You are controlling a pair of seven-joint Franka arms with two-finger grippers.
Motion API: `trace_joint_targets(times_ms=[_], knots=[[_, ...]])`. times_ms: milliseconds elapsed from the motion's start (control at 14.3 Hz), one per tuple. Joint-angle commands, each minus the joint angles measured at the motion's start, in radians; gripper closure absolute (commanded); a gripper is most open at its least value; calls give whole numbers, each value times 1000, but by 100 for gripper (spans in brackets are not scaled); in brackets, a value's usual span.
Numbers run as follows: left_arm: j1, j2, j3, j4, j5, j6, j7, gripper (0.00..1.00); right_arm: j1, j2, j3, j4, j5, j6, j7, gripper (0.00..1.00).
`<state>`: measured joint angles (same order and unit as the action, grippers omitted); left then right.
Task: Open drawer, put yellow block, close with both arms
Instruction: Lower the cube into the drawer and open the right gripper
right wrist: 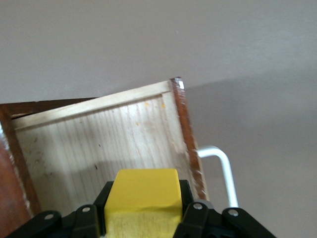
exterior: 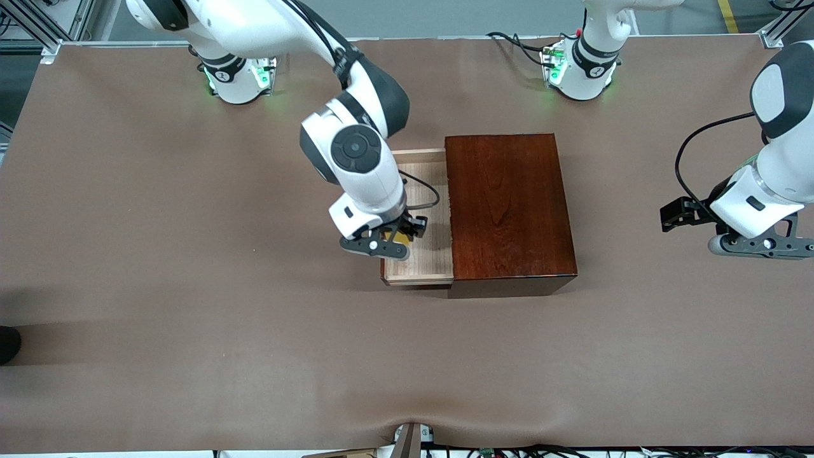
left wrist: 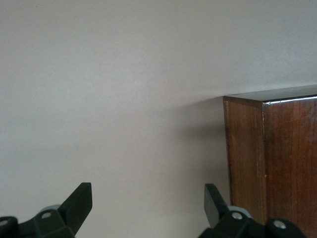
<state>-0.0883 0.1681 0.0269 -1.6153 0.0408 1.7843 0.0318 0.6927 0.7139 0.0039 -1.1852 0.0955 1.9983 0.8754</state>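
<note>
The yellow block (right wrist: 142,198) sits pinched between the jaws of the right gripper (exterior: 389,240), hanging just left of the front view's centre over the pulled-out drawer (exterior: 432,254), so that letting go should drop it onto the pale tray rather than the table. The drawer's white handle (right wrist: 224,171) juts out past its front edge. The dark wooden box (exterior: 509,203) fills the centre. At the right edge the left gripper (left wrist: 147,210) waits high beside the box, jaws spread wide and empty. A plain brown table (exterior: 191,318) carries everything.
</note>
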Motion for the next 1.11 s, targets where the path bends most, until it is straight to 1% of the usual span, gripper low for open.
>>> trace_joint_targets(times_ms=[0, 209, 348, 488, 557, 697, 767, 836, 906, 1045], knots=[[1, -1, -7, -3, -13, -5, -4, 0, 22, 64, -15, 49, 18, 54, 8, 100], [-8, 2, -12, -5, -16, -5, -44, 0, 39, 98, -13, 49, 18, 82, 11, 100], [-14, 4, -50, -8, -42, -5, -129, 0, 44, 107, -15, 49, 18, 92, 10, 100], [-18, 20, -105, -5, -42, -3, -240, 0, 36, 107, -13, 50, 32, 94, 10, 18], [-19, 31, -126, -2, -42, 4, -310, 0, 28, 104, -13, 52, 56, 92, 7, 0], [-21, 37, -162, 2, -42, 15, -438, 0, 22, 87, -13, 52, 65, 74, 5, 0], [-24, 47, -180, 2, -44, 17, -496, 0, 12, 75, -10, 55, 66, 35, 2, 0], [-25, 48, -194, 3, -45, 18, -551, 0, -11, 58, -7, 64, 72, -14, -1, 0], [-34, 51, -208, 8, -51, 26, -613, 0, -36, 35, -5, 85, 99, -71, -12, 0], [-62, 89, -219, 49, -97, 41, -770, 0, -111, -49, -5, 95, 159, -220, -89, 0]])
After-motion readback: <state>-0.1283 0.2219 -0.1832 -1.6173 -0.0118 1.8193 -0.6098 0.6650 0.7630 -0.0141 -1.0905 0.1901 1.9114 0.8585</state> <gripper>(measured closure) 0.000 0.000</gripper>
